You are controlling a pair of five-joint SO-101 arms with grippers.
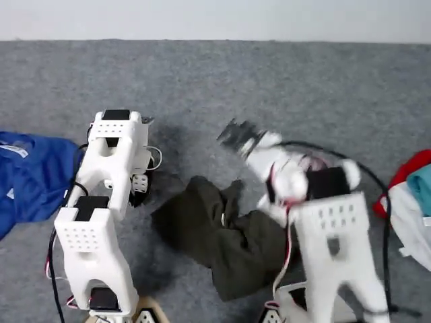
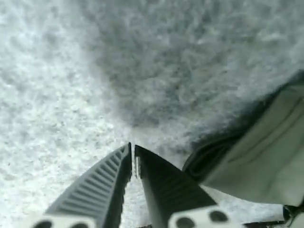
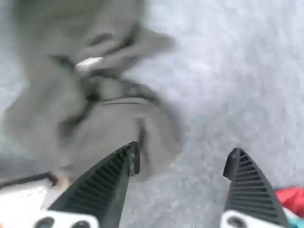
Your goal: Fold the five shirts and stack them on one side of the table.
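Lying crumpled in the middle of the grey carpeted counter (image 1: 269,74), the dark olive shirt (image 1: 222,235) is showing no fold at all, its sleeves and hem bunching over one another. The left gripper (image 2: 133,148) is hanging low over the counter just beside the edge of that shirt, its fingers pressing together with nothing between them. The right gripper (image 3: 184,156) is hovering above the garment's far side, its fingers spreading wide and gripping nothing. A blue shirt (image 1: 30,178) is sprawling loose at the counter's edge on the left gripper's side. At the opposite edge a red shirt (image 1: 411,171), a teal shirt (image 1: 421,185) and a white shirt (image 1: 411,222) are heaping together (whether any of them is properly folded I cannot tell, since they are running out of view). Judging by this, the task is sitting near its start: no tidy stack is showing, the olive garment is needing flattening before any fold, and the other four are waiting their turn.
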